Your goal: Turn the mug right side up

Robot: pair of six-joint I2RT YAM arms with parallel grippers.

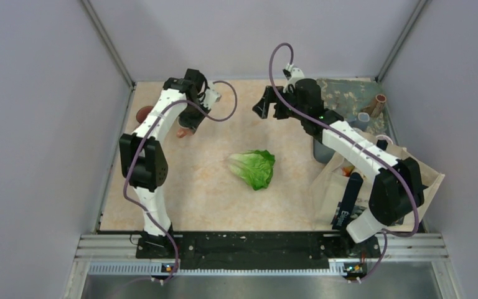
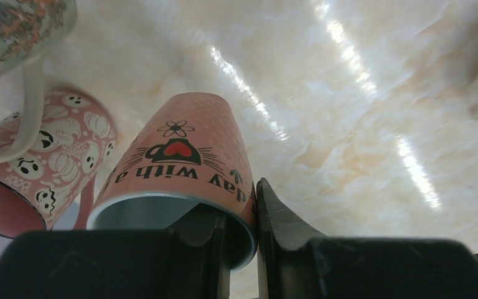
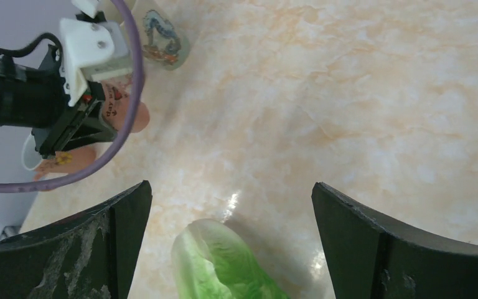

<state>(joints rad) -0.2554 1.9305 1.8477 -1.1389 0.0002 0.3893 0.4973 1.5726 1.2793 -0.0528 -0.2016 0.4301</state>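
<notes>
The top view looks steeply down from above the near edge, far enough off to take in the whole surface. The left wrist view sits very close behind the left claw, facing along it at the pink mug and the surface beyond. The right wrist view hangs higher, looking down through the right claw onto the lettuce. All three views share the pink mug, while the top and right wrist views share the lettuce.

Ghost mug, floral mug beside left tool, lettuce centre, open tabletop between
</notes>
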